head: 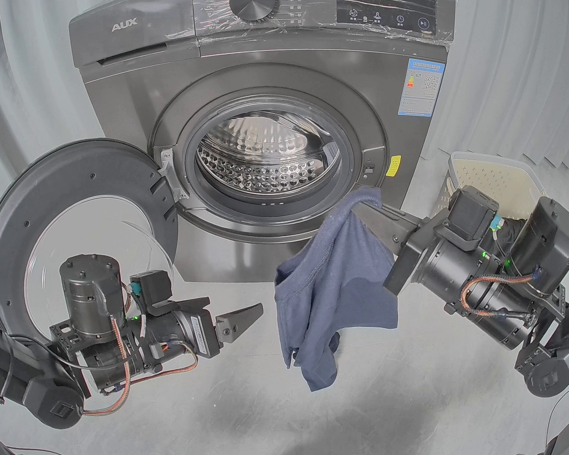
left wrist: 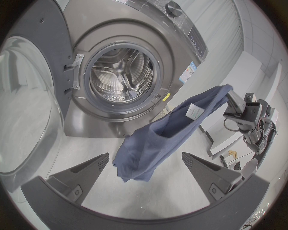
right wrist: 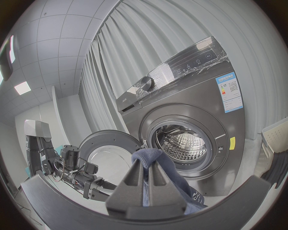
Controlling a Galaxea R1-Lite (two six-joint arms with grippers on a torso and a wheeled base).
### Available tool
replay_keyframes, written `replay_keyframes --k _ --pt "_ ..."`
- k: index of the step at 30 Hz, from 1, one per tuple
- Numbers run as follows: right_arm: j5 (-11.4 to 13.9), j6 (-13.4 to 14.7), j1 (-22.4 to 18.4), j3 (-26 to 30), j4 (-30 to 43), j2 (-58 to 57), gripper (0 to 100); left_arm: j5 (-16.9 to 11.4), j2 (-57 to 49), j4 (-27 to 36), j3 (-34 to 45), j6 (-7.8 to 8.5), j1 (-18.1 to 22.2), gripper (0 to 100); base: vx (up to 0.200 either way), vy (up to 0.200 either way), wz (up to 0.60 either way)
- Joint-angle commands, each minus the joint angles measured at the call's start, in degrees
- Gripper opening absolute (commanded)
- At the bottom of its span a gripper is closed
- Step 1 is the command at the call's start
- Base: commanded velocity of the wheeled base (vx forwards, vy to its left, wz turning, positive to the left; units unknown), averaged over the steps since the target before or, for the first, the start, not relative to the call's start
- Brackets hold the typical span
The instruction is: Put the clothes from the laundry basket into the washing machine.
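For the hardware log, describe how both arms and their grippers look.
The left arm and right arm are dark grey to black, built of chunky cylindrical joints. An orange braided cable loops along each wrist, beside small green lights. The left gripper and right gripper each have two dark grey wedge-shaped fingers tapering to the tips.

Bright, even indoor light, lit ceiling lights (right wrist: pixel 22 87) overhead, glare on the steel drum (head: pixel 262 135) and the wrapped panel (head: pixel 325 10), soft shadow on the floor (head: pixel 343 423) under the cloth (head: pixel 337 285), wrist views bowed with dark corners
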Motion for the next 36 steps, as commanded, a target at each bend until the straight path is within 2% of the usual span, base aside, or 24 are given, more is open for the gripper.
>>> replay_keyframes --k 1,2,3,4,9,15,19,26,27,34,36 --pt "0.0 0.0 0.1 0.0 0.1 0.2 0 -2.0 4.0 -4.7 2.0 -0.01 -0.4 100 0.0 0.0 0.0" --pt "0.0 0.1 0.1 0.0 0.1 0.2 0 -2.1 4.1 -4.9 2.1 -0.01 -0.4 100 0.0 0.0 0.0" --pt "0.0 0.0 0.2 0.0 0.1 0.2 0 -4.0 5.4 -7.9 3.0 -0.01 -1.2 100 0.0 0.0 0.0" --pt "0.0 0.0 0.2 0.0 0.1 0.2 0 -4.5 6.4 -9.4 3.1 -0.01 -1.6 100 0.0 0.0 0.0" --pt "0.0 0.1 0.3 0.0 0.1 0.3 0 -5.0 12.6 -16.1 3.1 0.07 -1.8 100 0.0 0.0 0.0" --pt "0.0 0.1 0.6 0.1 0.1 0.5 0 -8.4 18.5 -24.0 2.7 0.69 -1.8 100 0.0 0.0 0.0" --pt "0.0 0.1 0.6 0.1 0.1 0.5 0 -8.4 22.8 -28.5 1.5 1.39 -1.7 100 0.0 0.0 0.0" --pt "-0.1 0.2 0.6 0.2 -0.1 0.5 0 -7.7 27.5 -30.9 -1.4 2.45 -1.4 100 0.0 0.0 0.0" --pt "-0.1 0.2 0.6 0.5 -0.1 0.4 0 -7.5 28.2 -32.2 -2.7 2.45 -1.4 0 0.0 0.0 0.0" --pt "-0.1 0.2 0.6 0.7 -0.1 0.3 0 -7.3 27.4 -34.7 -3.2 2.36 -1.3 0 0.0 0.0 0.0" --pt "-0.1 0.3 0.5 0.7 -0.1 0.3 0 -6.2 26.9 -36.9 -2.8 2.45 -1.6 0 0.0 0.0 0.0"
